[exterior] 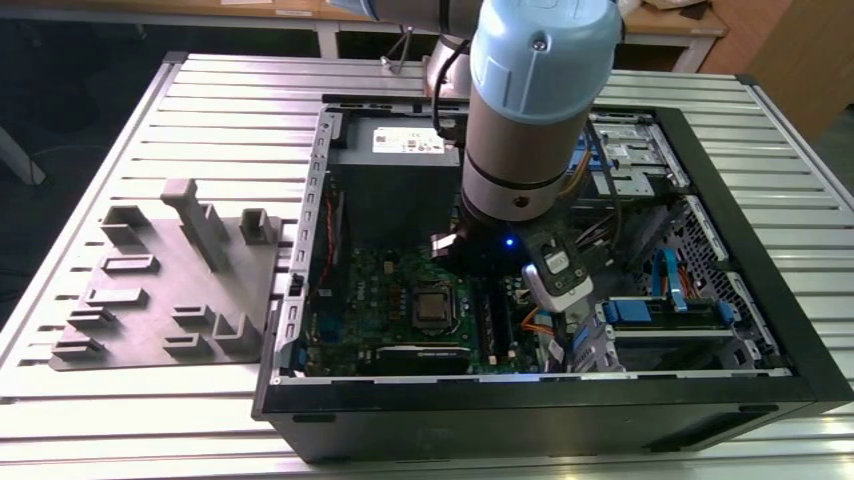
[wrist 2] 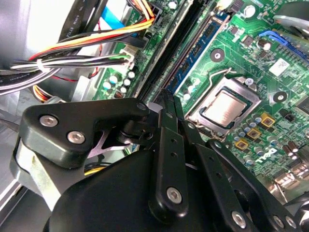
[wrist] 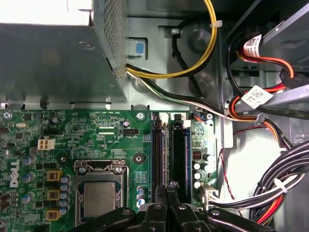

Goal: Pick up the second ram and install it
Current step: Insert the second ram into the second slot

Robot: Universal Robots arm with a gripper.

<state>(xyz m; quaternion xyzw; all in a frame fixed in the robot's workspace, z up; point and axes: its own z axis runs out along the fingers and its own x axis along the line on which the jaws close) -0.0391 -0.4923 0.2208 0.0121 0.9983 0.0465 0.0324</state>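
1. Standing on edge among the long black slots [wrist: 157, 154], the second ram [wrist 2: 203, 46] reads in the second wrist view as a narrow blue-green strip. It sits low on the motherboard [wrist: 101, 130], apparently in a slot rather than lifted clear.
2. Long axis: parallel to the slots, running far to near across the board in the exterior view.
3. Gripper [wrist 2: 168, 96]: the fingers are drawn together to a thin line, in both wrist views [wrist: 167, 186], and they straddle the line of the slots. The strip's end meets the fingertips, so I judge them pinched on the stick's upper edge. The contact itself is hidden behind the fingers.
4. Relation: the stick lies directly at the fingertips and runs away from them along its own length. The closing direction lies across its thin faces.
5. Processor socket [wrist: 99, 198]: just beside the slots, on the exterior view's left.
6. Power supply [wrist: 53, 63]: a grey box at the far end of the slot run, apart from the gripper.
7. Cable bundle [wrist 2: 72, 43]: black, orange and yellow leads on the side of the slots away from the socket, near but not touching the fingers.
8. Arm [exterior: 527, 120]: reaching down into the open case [exterior: 534, 420].
9. Grey fixture tray [exterior: 160, 290]: on the table [exterior: 227, 90], well apart on the exterior view's left.
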